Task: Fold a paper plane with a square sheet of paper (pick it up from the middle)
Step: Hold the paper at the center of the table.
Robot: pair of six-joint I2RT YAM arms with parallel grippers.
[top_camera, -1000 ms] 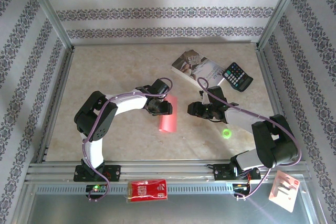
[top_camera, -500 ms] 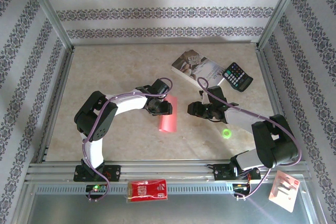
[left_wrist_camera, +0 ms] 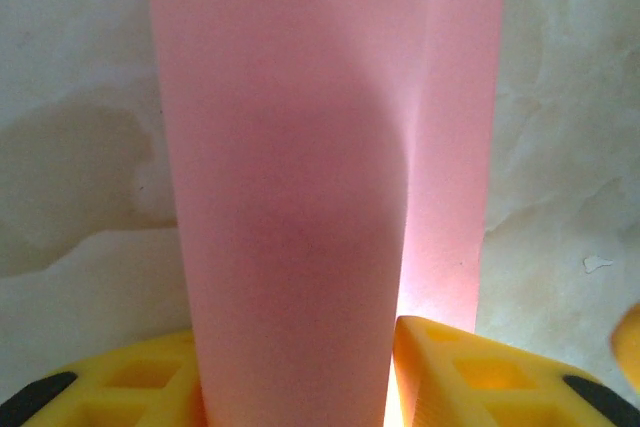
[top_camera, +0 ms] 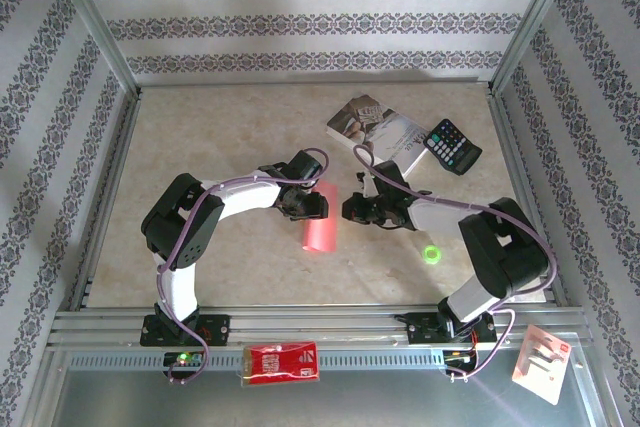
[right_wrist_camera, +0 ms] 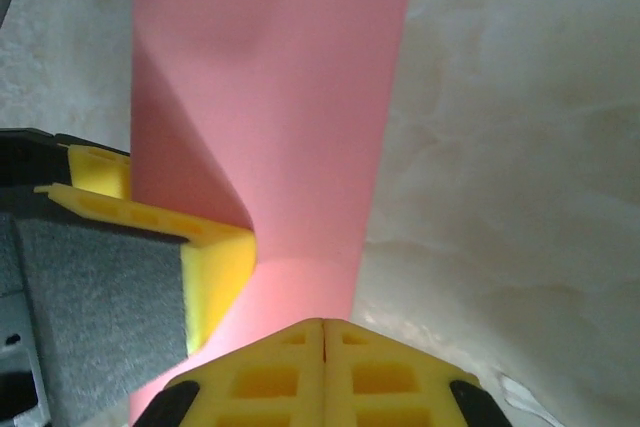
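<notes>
My left fingers are pinching the light, floppy folded pink sheet around its middle, my right fingers sitting closed.

beige marbled tabletop. far wall, left wall, right wall: white wallpaper w/ grey floral stripes. alu frame posts at far corners. slotted alu rail along near edge. light even, bright.

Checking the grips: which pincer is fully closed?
The right pincer: its fingertips meet, while the left pincer holds the pink paper between parted fingers.
</notes>
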